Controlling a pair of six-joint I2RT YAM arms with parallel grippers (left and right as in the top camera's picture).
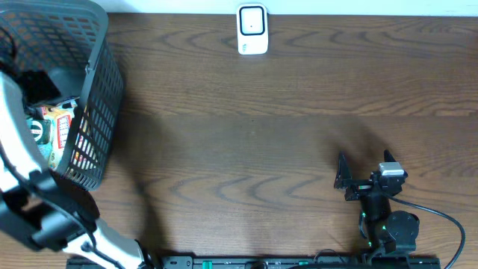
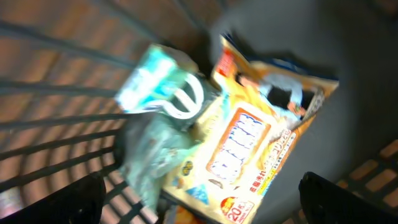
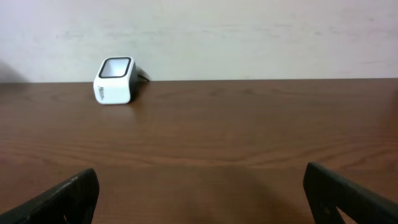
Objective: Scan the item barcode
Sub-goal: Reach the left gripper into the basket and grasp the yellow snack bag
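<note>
Orange packet (image 2: 249, 149), the likely item to scan, lies in the basket (image 1: 97, 90) under your left gripper (image 2: 205, 200), whose jaws stand wide and empty. Judge it light, soft and slick; take it by a free edge, not the middle. A pale green pouch (image 2: 155, 143) overlaps its left side. Your right gripper (image 3: 199, 202), also wide and empty, faces the scanner (image 1: 252, 30) at the far edge of the table (image 1: 299, 112)

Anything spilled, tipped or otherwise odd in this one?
Nothing stands out. The scanner sits upright on the table; the orange packet and green packet lie loosely piled inside the basket, none spilled.
</note>
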